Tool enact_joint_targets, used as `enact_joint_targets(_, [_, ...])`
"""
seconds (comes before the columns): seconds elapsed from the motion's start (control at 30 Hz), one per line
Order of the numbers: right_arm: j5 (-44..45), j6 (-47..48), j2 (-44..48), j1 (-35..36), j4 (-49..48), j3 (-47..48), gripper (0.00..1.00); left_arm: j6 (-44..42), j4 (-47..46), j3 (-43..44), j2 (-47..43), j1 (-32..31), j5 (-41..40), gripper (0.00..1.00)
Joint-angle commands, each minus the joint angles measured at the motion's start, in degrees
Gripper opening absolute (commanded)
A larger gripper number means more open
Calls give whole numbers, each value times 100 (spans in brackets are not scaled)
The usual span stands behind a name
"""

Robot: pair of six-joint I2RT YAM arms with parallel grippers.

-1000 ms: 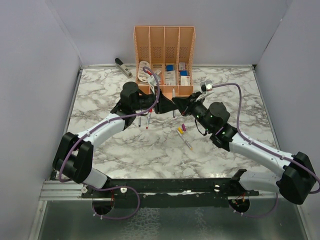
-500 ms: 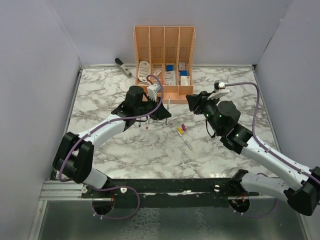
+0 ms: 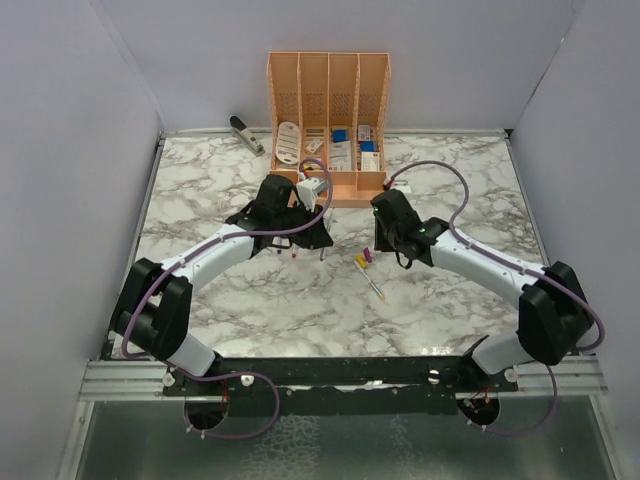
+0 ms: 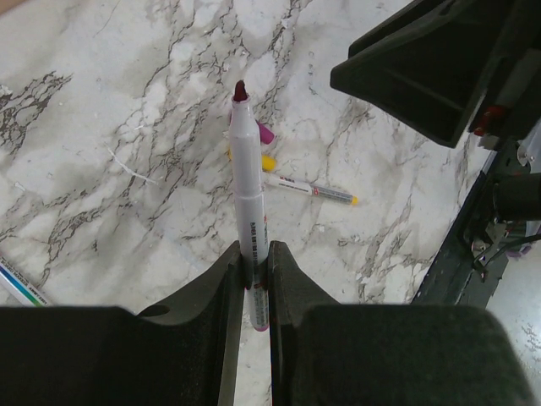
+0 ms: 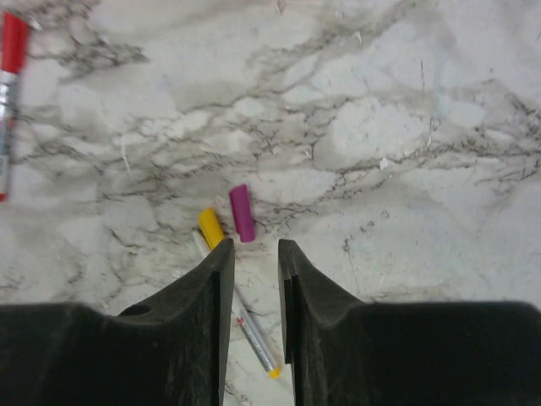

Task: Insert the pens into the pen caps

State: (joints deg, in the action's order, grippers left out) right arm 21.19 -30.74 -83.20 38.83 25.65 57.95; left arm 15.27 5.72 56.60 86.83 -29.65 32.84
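Left hand (image 4: 254,258) around white, dark-tipped pen (image 4: 246,178)

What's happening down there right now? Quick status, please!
Left gripper shut on pen, tip bare. Right gripper open, empty, near purple cap. Yellow cap close beside it.

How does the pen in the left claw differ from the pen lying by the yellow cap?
The held pen is clamped in the left claw; the loose pen lies flat on the marble table. The held pen's tip is dark red; the loose pen's is yellow. Both have white barrels and bare tips.
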Motion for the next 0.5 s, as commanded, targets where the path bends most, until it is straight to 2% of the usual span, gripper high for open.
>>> enact_joint_targets(0.0, [-647,-25,-343,-24,315,83,26,-151,103,84,41,8,4,0])
enact_joint_targets(0.1, [-805,105,-530,-24,179,108,26,-150,89,34,70,5,98,0])
enact_joint_targets(0.27, [-893,225,-940,-24,92,267,36,-122,-29,-12,193,3,359,0])
enact_joint_targets(0.47, [-892,244,-1318,-27,-34,386,36,-96,-98,60,378,3,598,0])
